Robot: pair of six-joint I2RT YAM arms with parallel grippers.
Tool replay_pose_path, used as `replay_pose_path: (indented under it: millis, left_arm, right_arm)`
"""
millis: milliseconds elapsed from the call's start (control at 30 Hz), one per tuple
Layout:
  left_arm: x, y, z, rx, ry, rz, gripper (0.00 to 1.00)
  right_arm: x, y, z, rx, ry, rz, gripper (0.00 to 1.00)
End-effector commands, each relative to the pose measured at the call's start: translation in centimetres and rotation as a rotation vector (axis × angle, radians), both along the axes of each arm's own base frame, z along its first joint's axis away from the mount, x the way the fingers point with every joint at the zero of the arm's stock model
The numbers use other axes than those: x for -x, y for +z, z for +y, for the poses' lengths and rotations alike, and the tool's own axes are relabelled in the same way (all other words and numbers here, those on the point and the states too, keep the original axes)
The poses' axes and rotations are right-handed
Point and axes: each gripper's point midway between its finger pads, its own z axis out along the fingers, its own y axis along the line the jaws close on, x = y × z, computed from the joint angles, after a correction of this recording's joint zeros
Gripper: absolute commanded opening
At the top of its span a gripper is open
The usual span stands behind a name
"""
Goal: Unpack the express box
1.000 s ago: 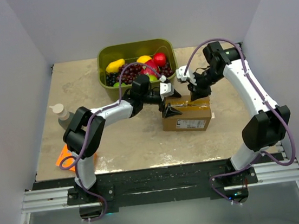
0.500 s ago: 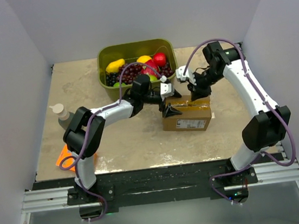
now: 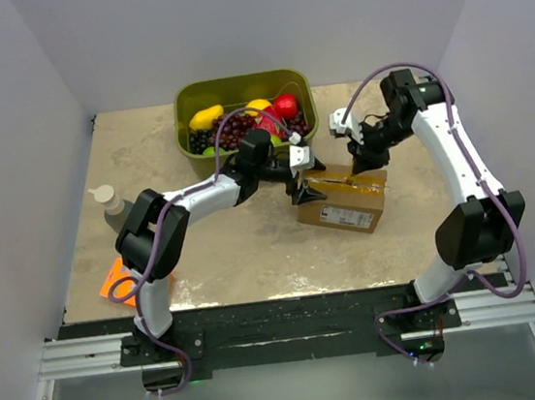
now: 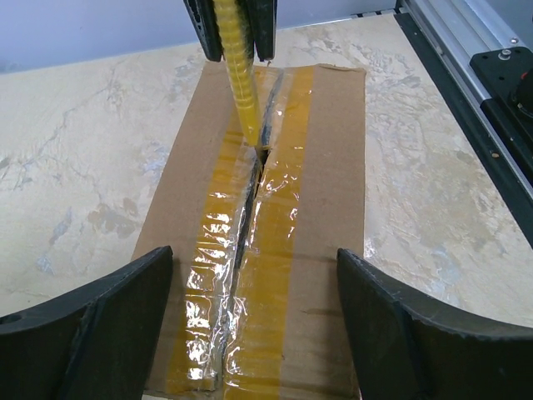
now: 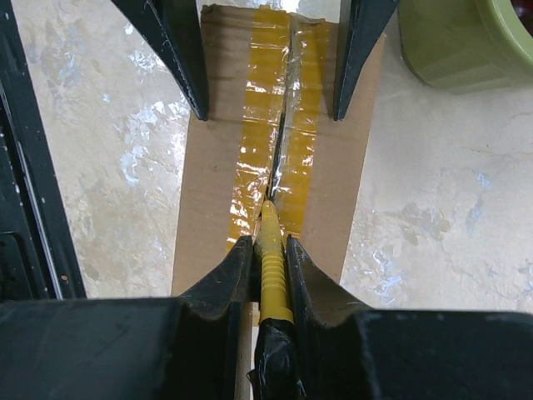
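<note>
Brown cardboard box (image 3: 345, 192), glossy amber tape (image 4: 279, 250) along top, white label (image 3: 340, 216) on side. Yellow ribbed tool (image 5: 271, 275) pinched in black right gripper (image 5: 266, 247). Beige marbled bench (image 3: 225, 254). Olive-green bin (image 3: 184, 108) beyond black left gripper (image 3: 304, 192), holding red, yellow and dark purple fruit (image 3: 282, 105).

Label print on the express box (image 3: 344, 190) is unreadably small; the yellow tool's (image 5: 271, 271) rear apparently disappears inside the right gripper's (image 5: 268, 246) jaws.

Matt cardboard express box (image 4: 333, 167), glossy crinkled tape (image 4: 287, 250), ribbed plastic cutter (image 5: 271, 267)
</note>
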Motion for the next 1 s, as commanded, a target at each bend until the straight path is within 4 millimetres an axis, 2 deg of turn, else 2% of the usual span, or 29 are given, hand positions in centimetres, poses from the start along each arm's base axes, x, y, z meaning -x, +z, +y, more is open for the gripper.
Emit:
replay_pose_path:
  millis: [0,367,600,967]
  left_arm:
    - [0.7,-5.6,1.2,-0.134,0.019,0.121,0.84]
    - [0.5,-5.8,0.9,-0.144,0.009,0.136,0.84]
    - [0.3,-5.7,0.8,-0.143,0.016,0.139,0.84]
    - [0.4,-5.7,1.0,-0.150,0.023,0.144,0.84]
  right_arm:
    - [0.6,2.7,-2.1,0.039,-0.093,-0.034,0.00]
    - [1.3,5.5,-1.6,-0.018,-0.165,-0.112,0.00]
    - [1.3,4.9,-1.0,-0.057,-0.180,-0.078,0.00]
    - [0.0,3.3,-0.2,-0.096,-0.174,-0.060,0.00]
